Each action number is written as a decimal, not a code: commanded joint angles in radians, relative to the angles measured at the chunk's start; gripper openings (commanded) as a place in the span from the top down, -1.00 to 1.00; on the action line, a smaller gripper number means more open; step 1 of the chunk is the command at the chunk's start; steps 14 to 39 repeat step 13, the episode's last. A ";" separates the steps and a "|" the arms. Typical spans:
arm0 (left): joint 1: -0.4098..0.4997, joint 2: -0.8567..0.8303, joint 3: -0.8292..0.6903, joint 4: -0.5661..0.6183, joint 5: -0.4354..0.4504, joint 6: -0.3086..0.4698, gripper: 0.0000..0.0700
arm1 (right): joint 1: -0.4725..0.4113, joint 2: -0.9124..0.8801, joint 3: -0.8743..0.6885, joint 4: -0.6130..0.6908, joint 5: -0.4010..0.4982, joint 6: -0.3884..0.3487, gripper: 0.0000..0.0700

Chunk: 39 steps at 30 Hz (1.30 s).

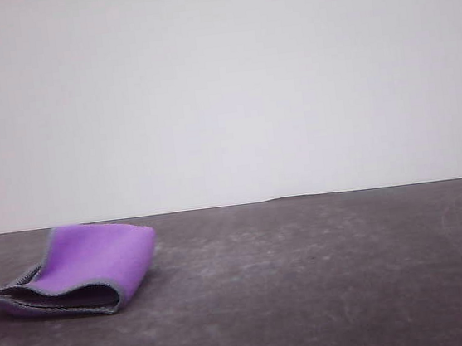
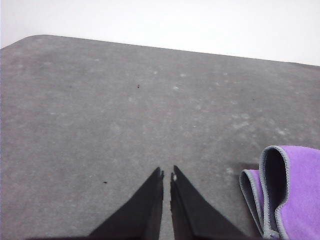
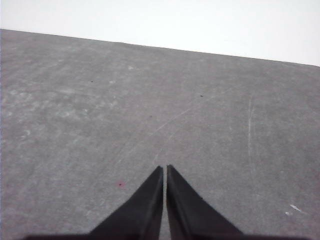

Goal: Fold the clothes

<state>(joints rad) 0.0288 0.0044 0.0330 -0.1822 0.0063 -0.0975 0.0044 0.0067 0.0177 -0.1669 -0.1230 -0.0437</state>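
The clothes (image 1: 95, 263) are one small cloth lying folded over on the dark grey table (image 1: 327, 279) at the left of the front view, purple face up, dark grey inside, with light grey stitched edging. The left wrist view catches the same cloth (image 2: 292, 195) beside my left gripper (image 2: 167, 173), apart from it. That gripper is shut, its black fingers together with nothing between them. My right gripper (image 3: 164, 168) is shut too, hovering over bare table with nothing held.
The table's far edge (image 1: 300, 197) meets a plain white wall. A rounded table corner (image 2: 30, 40) shows in the left wrist view. Faint scratches (image 3: 249, 120) mark the surface near the right gripper.
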 commanded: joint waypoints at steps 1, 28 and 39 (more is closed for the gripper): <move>0.002 -0.001 -0.019 -0.005 0.000 -0.001 0.96 | -0.002 -0.003 -0.005 0.010 0.003 0.016 0.99; 0.002 -0.001 -0.019 -0.005 0.000 -0.002 0.96 | -0.002 -0.003 -0.005 0.010 0.003 0.016 0.99; 0.002 -0.001 -0.019 -0.005 0.000 -0.002 0.96 | -0.002 -0.003 -0.005 0.010 0.003 0.016 0.99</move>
